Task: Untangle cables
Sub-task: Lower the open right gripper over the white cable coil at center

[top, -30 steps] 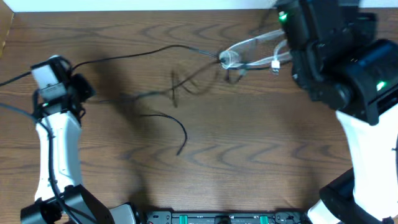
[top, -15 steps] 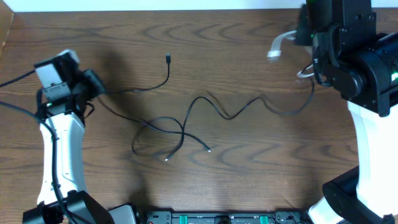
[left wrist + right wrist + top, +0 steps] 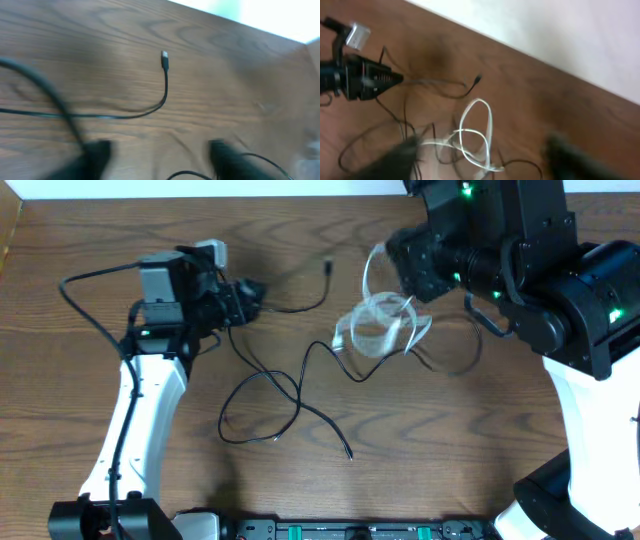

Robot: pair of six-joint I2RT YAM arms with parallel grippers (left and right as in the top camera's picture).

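Observation:
Thin black cables lie looped across the middle of the table, with loose ends near the front. Another black cable ends in a small plug ahead of my left gripper. That gripper is open, with only bare wood and a low strand of black cable between its blurred fingers. The white cable is a blurred tangle of loops under my right gripper. The right gripper is open, its fingers standing wide on either side of the white cable's loops.
The left arm reaches in from the front left, its gripper pointing right. The bulky right arm fills the back right corner. A black equipment bar runs along the front edge. The table's far edge meets a white wall.
Both grippers have opened. The left arm has swung from the far left toward the centre. The right arm has moved left, and the white cable is falling in loops above the table.

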